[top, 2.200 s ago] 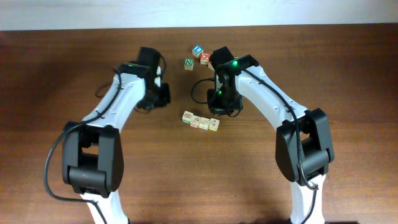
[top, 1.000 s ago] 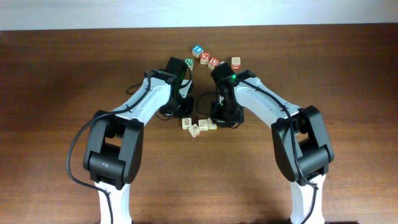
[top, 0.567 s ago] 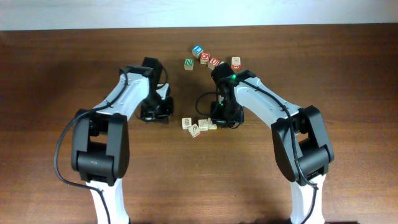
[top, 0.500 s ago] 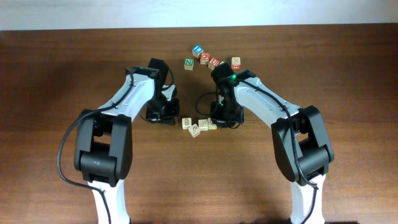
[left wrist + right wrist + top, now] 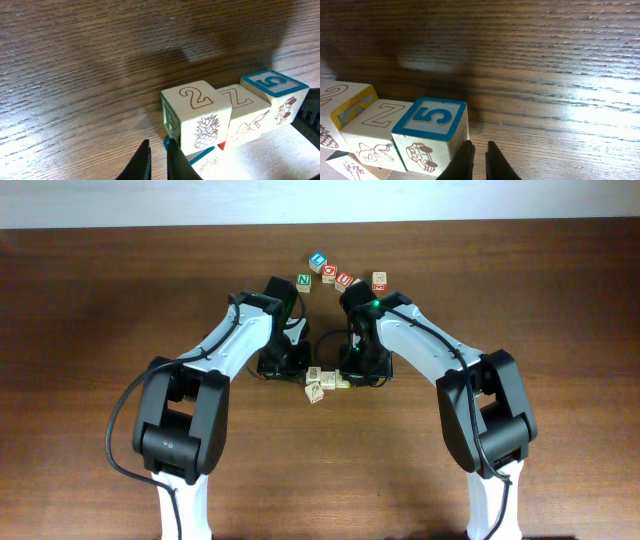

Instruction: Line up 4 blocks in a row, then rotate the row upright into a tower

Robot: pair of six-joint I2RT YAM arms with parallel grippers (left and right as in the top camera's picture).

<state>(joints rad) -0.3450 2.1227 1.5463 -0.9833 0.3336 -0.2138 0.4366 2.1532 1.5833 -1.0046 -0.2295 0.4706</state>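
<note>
Three pale blocks stand in a tight row: a "2" block with a pineapple point(image 5: 197, 117), a "Z" block point(image 5: 241, 106) and a blue-framed "5" block point(image 5: 432, 122). A fourth block point(image 5: 342, 167) lies just in front of the row. In the overhead view the cluster point(image 5: 329, 381) sits between my two wrists. My left gripper point(image 5: 158, 150) is shut and empty, with one fingertip against the left side of the "2" block. At the other end, my right gripper point(image 5: 480, 148) is shut and empty, one finger touching the right side of the "5" block.
Several lettered cubes lie in an arc at the back of the table: a blue one point(image 5: 317, 259), a green "N" point(image 5: 303, 280), a red "U" point(image 5: 344, 279) and at least two more point(image 5: 379, 280). Both arms crowd the cluster from either side.
My left arm swung back in from the left to the row's left end. The leftmost block slid right, closing up against the others. The right arm moved down.
</note>
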